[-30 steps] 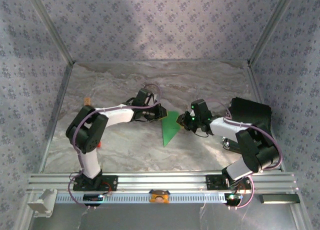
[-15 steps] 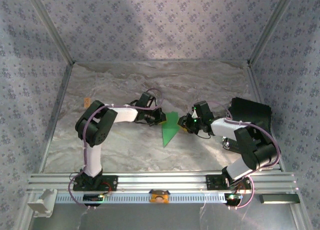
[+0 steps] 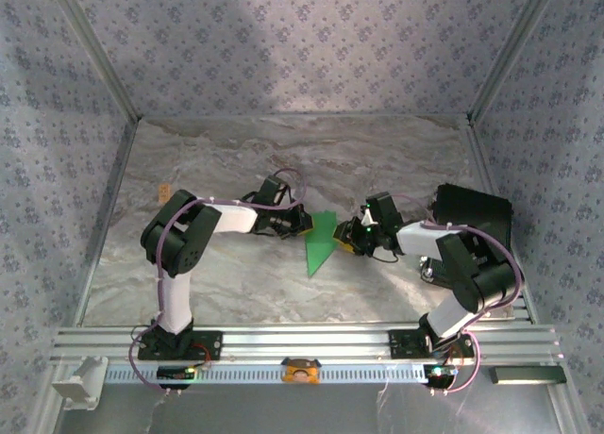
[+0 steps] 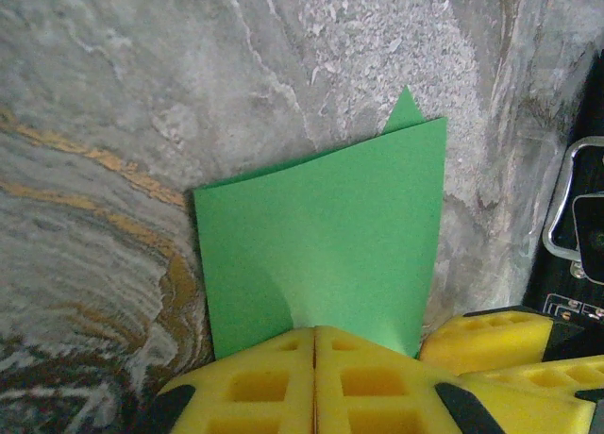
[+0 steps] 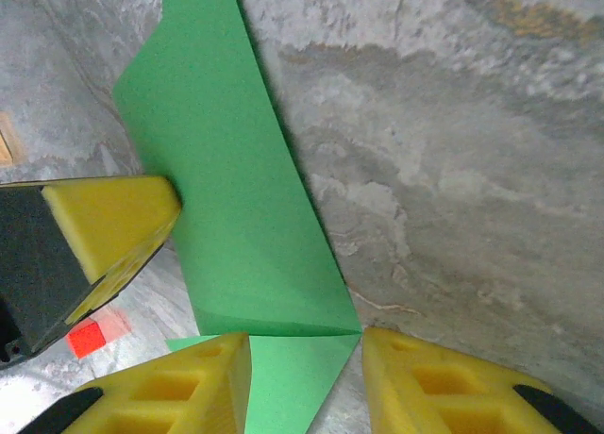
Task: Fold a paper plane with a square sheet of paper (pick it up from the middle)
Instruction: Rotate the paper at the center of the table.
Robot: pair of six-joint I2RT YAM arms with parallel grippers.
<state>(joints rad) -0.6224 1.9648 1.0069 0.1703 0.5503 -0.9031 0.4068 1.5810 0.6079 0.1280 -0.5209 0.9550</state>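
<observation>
Right gripper (image 3: 345,236) nearer over marbled table (image 3: 236,283)

We see a grey marbled table (image 3: 236,283). Mid-table lies the green paper plane (image 3: 321,243), tip toward the near edge. A small red block (image 5: 87,338) sits nearby, and a black box (image 3: 477,217) is on the right.

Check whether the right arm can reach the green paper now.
Probably yes: the right fingers stand open, unobstructed, astride an edge of the folded green paper; the left fingers pinch its other side.
</observation>
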